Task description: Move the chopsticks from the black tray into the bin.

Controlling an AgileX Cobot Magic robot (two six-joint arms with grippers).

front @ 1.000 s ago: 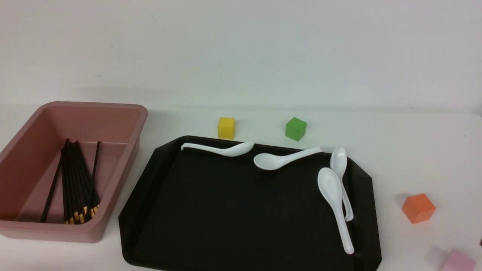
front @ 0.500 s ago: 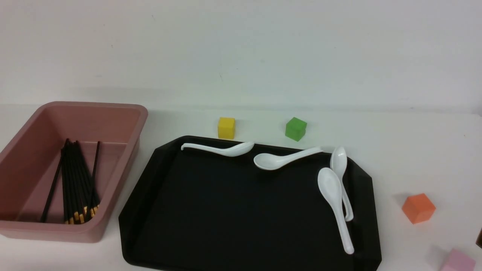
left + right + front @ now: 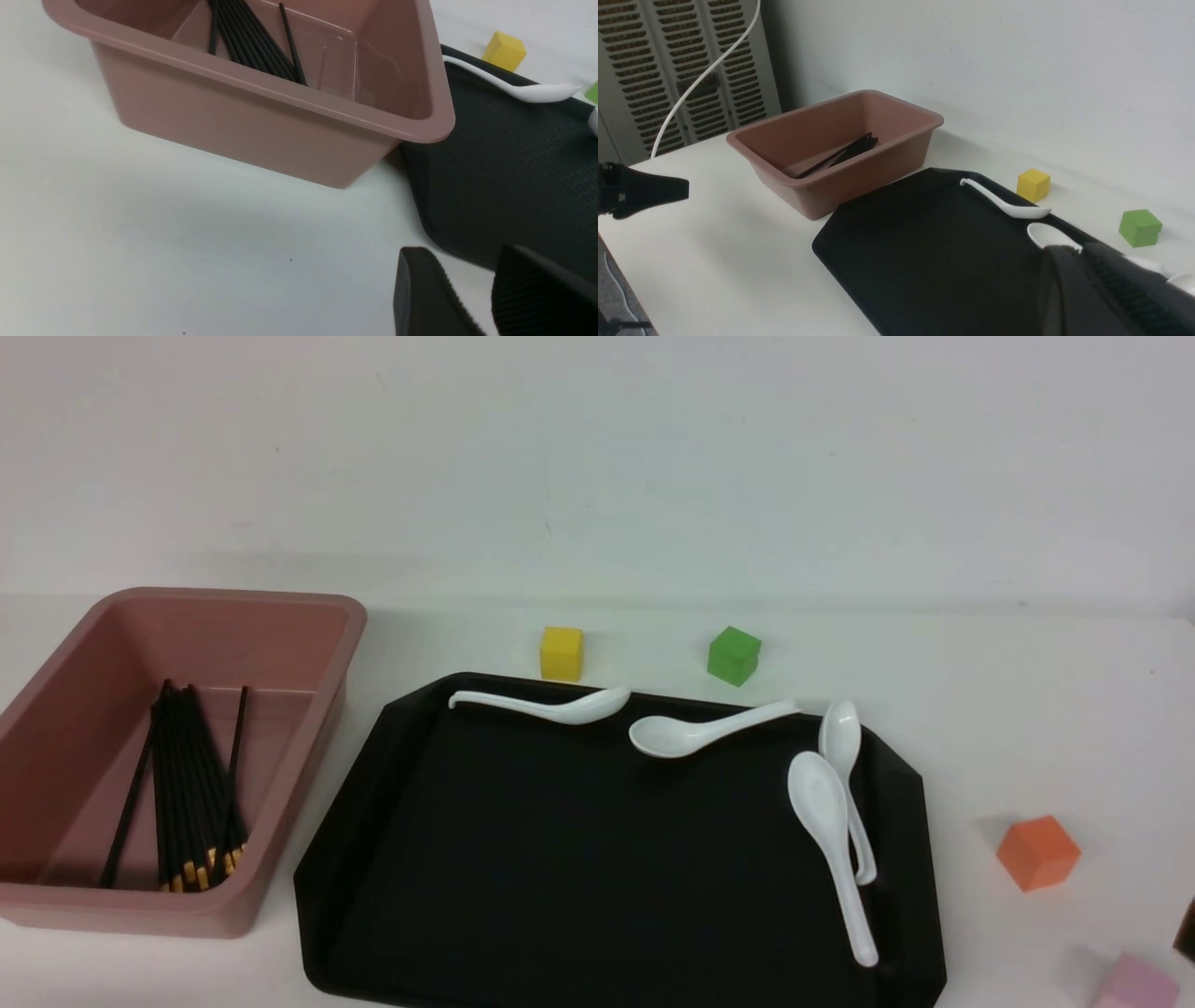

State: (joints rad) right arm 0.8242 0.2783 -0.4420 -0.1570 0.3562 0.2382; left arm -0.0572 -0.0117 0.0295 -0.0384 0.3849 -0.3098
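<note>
Many chopsticks [image 3: 126,817] lie inside the bin [image 3: 308,616], off the black tray [image 3: 597,877].
Two thin plain sticks rest on the bin's floor, one on each side of a bundle of gold-banded sticks [image 3: 187,784]. The bin sits at the left edge of the surface [image 3: 1027,709], just beside the tray's left rim. The tray lies along the near edge and carries four white spoons [image 3: 826,803] along its far and right rims. A yellow cube [image 3: 561,653] and a green cube [image 3: 733,655] stand past the tray's far rim. An orange cube [image 3: 1037,852] and a pink cube [image 3: 1134,982] sit toward the near right corner. The left tool [image 3: 465,254] hovers over bare surface by the tray's near left corner, fingers slightly parted, grasping nothing. The right tool [image 3: 1078,254] hangs near the right edge, fingers clenched together on nothing.
</note>
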